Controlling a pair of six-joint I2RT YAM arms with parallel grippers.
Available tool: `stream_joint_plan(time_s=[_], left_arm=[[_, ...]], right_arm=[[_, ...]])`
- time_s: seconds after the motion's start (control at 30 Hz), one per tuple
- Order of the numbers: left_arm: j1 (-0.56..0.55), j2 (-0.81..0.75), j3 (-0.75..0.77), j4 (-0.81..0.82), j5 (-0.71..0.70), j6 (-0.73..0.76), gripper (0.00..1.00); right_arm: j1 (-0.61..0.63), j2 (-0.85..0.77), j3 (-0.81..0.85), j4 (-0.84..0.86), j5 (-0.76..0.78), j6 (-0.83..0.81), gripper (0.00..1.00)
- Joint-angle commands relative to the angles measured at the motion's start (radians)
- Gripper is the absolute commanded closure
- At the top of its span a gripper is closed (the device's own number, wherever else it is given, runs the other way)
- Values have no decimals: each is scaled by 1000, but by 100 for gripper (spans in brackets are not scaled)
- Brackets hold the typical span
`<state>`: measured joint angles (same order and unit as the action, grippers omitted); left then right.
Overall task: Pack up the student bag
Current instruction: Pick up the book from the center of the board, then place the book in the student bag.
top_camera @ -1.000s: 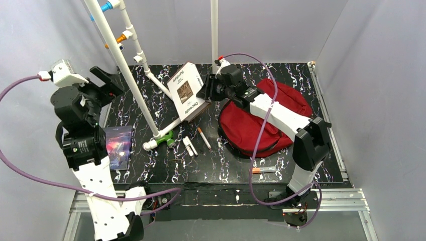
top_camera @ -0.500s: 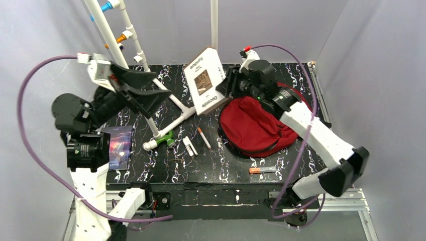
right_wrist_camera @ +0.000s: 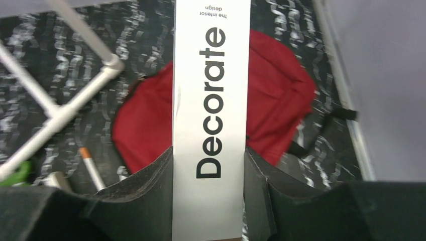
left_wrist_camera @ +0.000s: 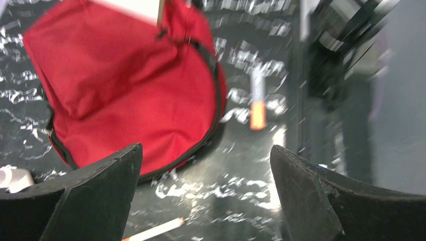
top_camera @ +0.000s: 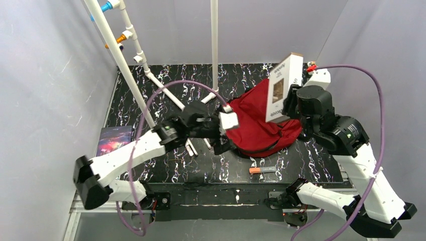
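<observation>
The student bag [top_camera: 253, 131] is a dark-red backpack lying flat at the table's middle right, also in the left wrist view [left_wrist_camera: 125, 90] and the right wrist view [right_wrist_camera: 281, 90]. My right gripper [right_wrist_camera: 208, 155] is shut on a white book [right_wrist_camera: 211, 100] with "Decorate" on its spine. It holds the book [top_camera: 282, 88] upright above the bag's far right part. My left gripper [left_wrist_camera: 205, 150] is wide open with nothing between its fingers. It hovers low over the table at the bag's near left edge [top_camera: 227, 134].
An orange-capped marker [top_camera: 262, 170] lies near the front edge, below the bag. A white pen with an orange tip [right_wrist_camera: 90, 168] lies left of the bag. A white pipe frame [top_camera: 135, 65] crosses the back left. A dark purple booklet [top_camera: 111, 140] sits at the left edge.
My left arm has swung from the far left to the bag's near edge, its jaws opening wider. My right arm has lifted the book up and rightward, over the bag.
</observation>
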<state>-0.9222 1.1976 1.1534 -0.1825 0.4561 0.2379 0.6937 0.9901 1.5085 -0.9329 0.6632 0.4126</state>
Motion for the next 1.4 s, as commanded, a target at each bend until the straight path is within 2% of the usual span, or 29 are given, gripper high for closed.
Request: stream_joint_plan(time_s=[0.0,0.13,0.23,0.43,0.63,0.73,0.77,0.83,0.87,0.9,1.07,1.13,1.2,1.3,1.37], left_arm=[[-64,144,-62,7,-238,354,2],[-77,344,-103,120,-318,406,2],[-86,431,-125,228,-354,428,2],[-114,544,-113,313,-423,467,11],[-122,578,-120,430,-478,407,23],[-122,586,-101,440,-483,386,42],[-123,592,-92,439,-487,381,53],[-122,591,-63,412,-486,370,86],[-119,586,-42,380,-474,354,94],[-115,579,-17,344,-459,327,97],[-41,559,148,107,-228,151,100],[-10,556,187,86,-175,76,100],[24,557,218,95,-214,-28,100],[97,550,270,132,-289,-260,100],[117,561,329,91,-277,-314,100]], right_arm=[[-2,-24,12,-153,202,11,94],[-2,-55,19,-192,229,22,94],[-2,-89,-5,-192,223,45,94],[-3,-149,-82,-175,154,93,94],[-2,-172,-100,-176,130,105,94],[-2,-175,-100,-180,113,106,95],[-2,-174,-97,-185,103,106,95],[-2,-170,-89,-207,84,106,95],[-2,-167,-81,-227,77,105,95],[-2,-164,-72,-255,70,104,95],[-2,-145,-1,-413,24,104,96],[-2,-160,13,-439,-2,98,96],[-2,-173,16,-447,-15,99,95],[-2,-192,-10,-427,-17,116,95],[-2,-193,-22,-398,-32,124,95]])
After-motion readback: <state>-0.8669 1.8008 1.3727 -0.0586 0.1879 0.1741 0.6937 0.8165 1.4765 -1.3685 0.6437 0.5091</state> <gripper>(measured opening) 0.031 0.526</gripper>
